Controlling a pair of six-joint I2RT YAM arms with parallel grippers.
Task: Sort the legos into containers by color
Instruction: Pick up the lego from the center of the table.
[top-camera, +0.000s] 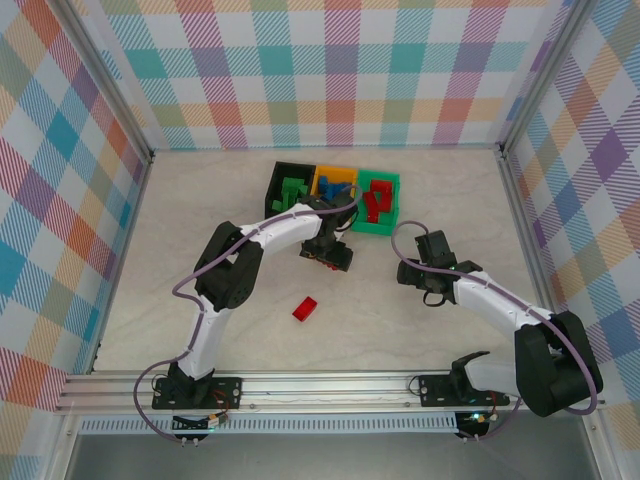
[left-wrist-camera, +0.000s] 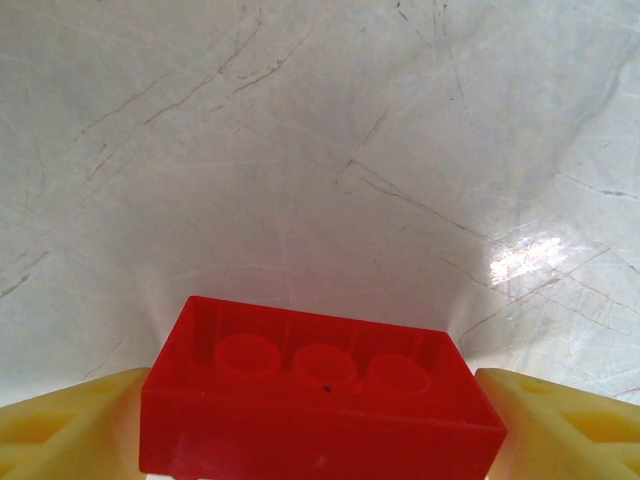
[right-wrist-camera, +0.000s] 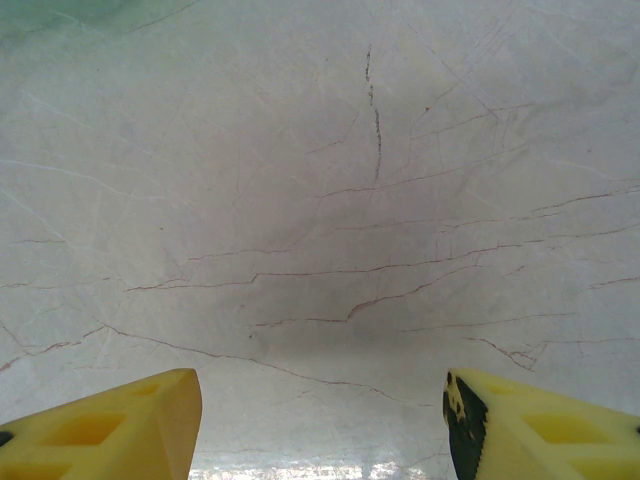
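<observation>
While your top camera lays out the scene, the left arm (top-camera: 275, 232) ends just in front of the row of containers, and its wrist covers what the jaws are doing. Your left wrist camera shows it instead: a red brick (left-wrist-camera: 320, 400) sits between the yellow fingers (left-wrist-camera: 60, 435), the left jaws still closing on its two ends, with scratched tabletop (left-wrist-camera: 320, 150) beyond. Your right wrist camera shows the right jaws spread with nothing between them, over bare tabletop. From above you also get a second red brick (top-camera: 305, 308) lying loose nearer the arm bases. The black bin (top-camera: 274, 185) holds green bricks, the orange bin (top-camera: 322, 177) blue ones, and the green bin (top-camera: 395, 200) red ones. The right arm (top-camera: 480, 295) stands off to their right.
</observation>
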